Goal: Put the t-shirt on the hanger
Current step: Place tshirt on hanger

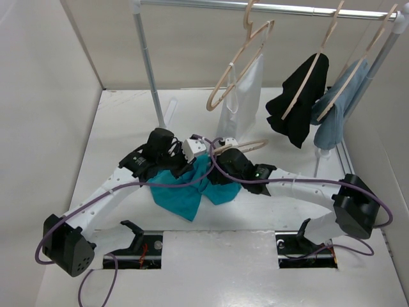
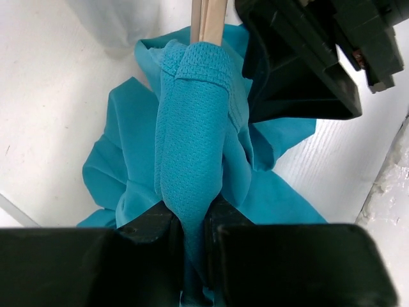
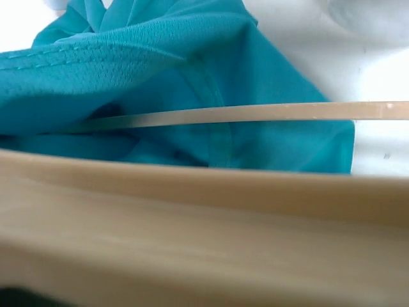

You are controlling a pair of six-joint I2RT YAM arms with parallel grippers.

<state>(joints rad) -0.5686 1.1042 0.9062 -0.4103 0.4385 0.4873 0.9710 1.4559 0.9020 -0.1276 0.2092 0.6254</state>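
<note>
Three pale walls (image 1: 38, 96), one white table (image 1: 128, 121), teal t-shirt (image 1: 185, 195) at its centre.

place: robot test lab | cues: white-walled table (image 1: 128, 121), garment rail (image 1: 275, 8), bolted arms (image 1: 118, 187)

t-shirt (image 1: 185, 195): on table (image 1: 128, 121), centre-front | hanger (image 1: 259, 143): just behind-right, one end apparently inside the cloth
</note>
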